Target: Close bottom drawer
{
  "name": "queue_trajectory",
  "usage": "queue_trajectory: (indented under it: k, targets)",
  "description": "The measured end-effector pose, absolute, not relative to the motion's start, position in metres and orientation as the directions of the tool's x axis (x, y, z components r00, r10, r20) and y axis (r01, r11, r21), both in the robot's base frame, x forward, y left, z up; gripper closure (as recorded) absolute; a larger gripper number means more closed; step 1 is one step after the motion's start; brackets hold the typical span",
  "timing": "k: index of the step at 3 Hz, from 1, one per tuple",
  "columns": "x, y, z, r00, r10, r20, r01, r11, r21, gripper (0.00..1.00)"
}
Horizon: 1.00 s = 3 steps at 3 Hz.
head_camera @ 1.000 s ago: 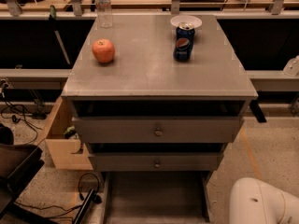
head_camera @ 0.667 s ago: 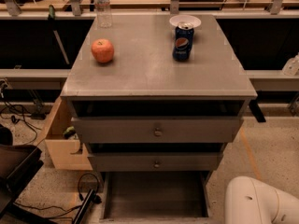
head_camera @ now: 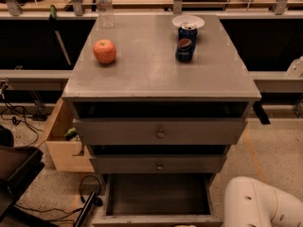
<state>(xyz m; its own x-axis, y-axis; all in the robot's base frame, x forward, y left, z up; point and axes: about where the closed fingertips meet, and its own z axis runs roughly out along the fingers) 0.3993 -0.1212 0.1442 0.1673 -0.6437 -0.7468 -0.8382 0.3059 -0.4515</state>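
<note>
- We are looking down at the grey cabinet (head_camera: 161,70), and the bottom drawer (head_camera: 158,195) is standing pulled out toward us at the near edge of the scene, its long shallow tray open and showing nothing inside.
- Its slim front panel (head_camera: 156,220) is running left to right along the bottom of the view; the knob is not showing clearly.
- The two taller drawers above it, the middle drawer (head_camera: 158,164) and the top drawer (head_camera: 159,132), are sitting nearly shut, each a little proud of the cabinet.
- We are seeing only a white rounded part of the robot arm (head_camera: 262,205) at the near right, just right of the drawer's near right corner.
- The gripper itself is not appearing in the view, so we cannot tell how wide it is or whether it is holding anything.
- The relation that matters: the drawer slides near to far, so we are judging that the push must meet the front panel from the near side and drive it away from us, with the drawer lying left of the visible arm.
- On top, an apple (head_camera: 104,51), a soda can (head_camera: 185,43), a white bowl (head_camera: 188,21) and a water bottle (head_camera: 104,6) are standing well clear of the work; a pale wooden box (head_camera: 64,143) is sitting to the cabinet's left.
</note>
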Motion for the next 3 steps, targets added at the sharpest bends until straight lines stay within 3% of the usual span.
queue_trajectory:
  k: [1, 3]
  targets:
    - [0.397, -0.121, 0.144, 0.168, -0.644, -0.747, -0.838, 0.306, -0.452, 1.0]
    - [0.471, -0.091, 0.152, 0.205, -0.617, -0.76, -0.821, 0.314, -0.477, 1.0]
